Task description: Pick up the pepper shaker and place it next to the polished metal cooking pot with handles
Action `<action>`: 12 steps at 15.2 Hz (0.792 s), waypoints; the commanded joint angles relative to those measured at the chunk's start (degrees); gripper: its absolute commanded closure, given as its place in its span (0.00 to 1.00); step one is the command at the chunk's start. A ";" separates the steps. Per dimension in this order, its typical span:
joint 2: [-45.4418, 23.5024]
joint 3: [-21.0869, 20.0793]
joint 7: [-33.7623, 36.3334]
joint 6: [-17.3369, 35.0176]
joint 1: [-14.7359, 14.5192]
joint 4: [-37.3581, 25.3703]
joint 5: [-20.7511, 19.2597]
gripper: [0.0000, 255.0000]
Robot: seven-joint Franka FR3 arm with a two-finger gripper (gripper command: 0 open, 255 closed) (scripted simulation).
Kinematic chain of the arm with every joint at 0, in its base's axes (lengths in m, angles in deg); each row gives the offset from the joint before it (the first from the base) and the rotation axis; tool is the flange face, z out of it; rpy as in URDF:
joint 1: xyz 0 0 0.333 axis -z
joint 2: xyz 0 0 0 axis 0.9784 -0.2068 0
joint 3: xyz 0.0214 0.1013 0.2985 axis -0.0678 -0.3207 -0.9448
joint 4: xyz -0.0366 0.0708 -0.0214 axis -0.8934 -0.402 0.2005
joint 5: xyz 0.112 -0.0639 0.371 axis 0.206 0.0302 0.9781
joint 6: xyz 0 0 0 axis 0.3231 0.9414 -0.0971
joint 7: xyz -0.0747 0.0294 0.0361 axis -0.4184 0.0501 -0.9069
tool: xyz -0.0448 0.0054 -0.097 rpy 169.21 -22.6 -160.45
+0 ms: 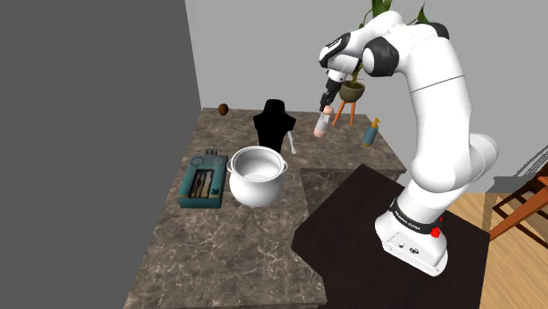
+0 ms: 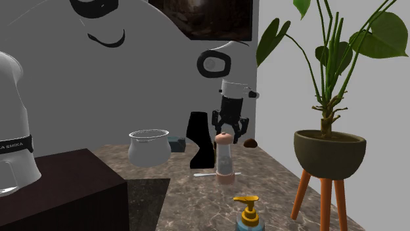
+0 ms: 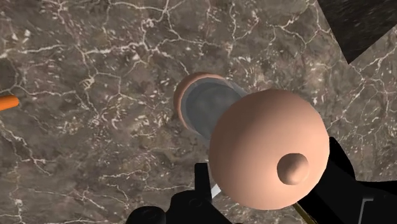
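The pepper shaker's (image 3: 270, 149) pink domed cap sits close under the hand, between the jaws, which stand wide to either side. They seem clear of it, though contact is hard to judge. The pepper shaker stands on the worktop (image 1: 219, 255), well apart from the pale pot (image 1: 256, 176). To grip well, I'd sink lower so the jaws close on the straight body beneath the dome, centred, then lift straight up.
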 commanded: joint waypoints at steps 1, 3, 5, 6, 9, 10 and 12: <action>0.96 0.32 0.29 -0.79 -0.20 0.13 -0.41 1.00; 1.76 0.61 0.66 -1.75 -0.34 -0.11 -0.83 1.00; 2.53 0.89 1.04 -2.74 -0.46 -0.41 -1.25 1.00; 2.90 1.02 1.22 -3.24 -0.51 -0.58 -1.45 1.00; 3.97 1.41 1.79 -4.78 -0.65 -1.19 -2.05 1.00; 4.31 1.53 1.98 -5.30 -0.69 -1.42 -2.24 1.00; 4.96 1.76 2.36 -6.37 -0.75 -1.94 -2.62 1.00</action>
